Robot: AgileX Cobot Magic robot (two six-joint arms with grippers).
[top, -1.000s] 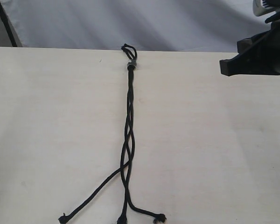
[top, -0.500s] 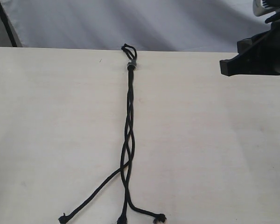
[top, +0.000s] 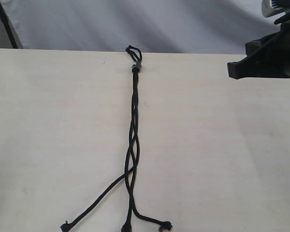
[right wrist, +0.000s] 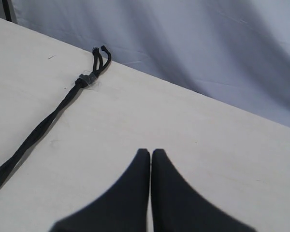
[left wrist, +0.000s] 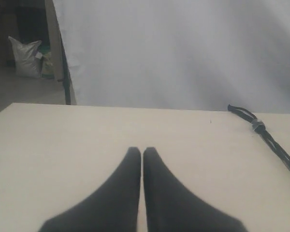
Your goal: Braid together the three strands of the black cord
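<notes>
The black cord (top: 134, 125) lies down the middle of the pale table (top: 48, 135). A small grey band (top: 137, 67) with a little loop joins it at the far edge. Its three strands (top: 130, 164) cross loosely, then fan out to knotted tips near the front edge. The cord's banded end also shows in the left wrist view (left wrist: 259, 127) and the right wrist view (right wrist: 87, 79). My left gripper (left wrist: 142, 151) is shut and empty, well left of the cord. My right gripper (right wrist: 150, 152) is shut and empty; in the exterior view its tip (top: 230, 69) hangs at the far right.
A white cloth backdrop (top: 174, 24) hangs behind the table's far edge. A dark stand pole (top: 7, 26) rises at the back left. In the left wrist view a white sack (left wrist: 26, 57) sits on the floor beyond the table.
</notes>
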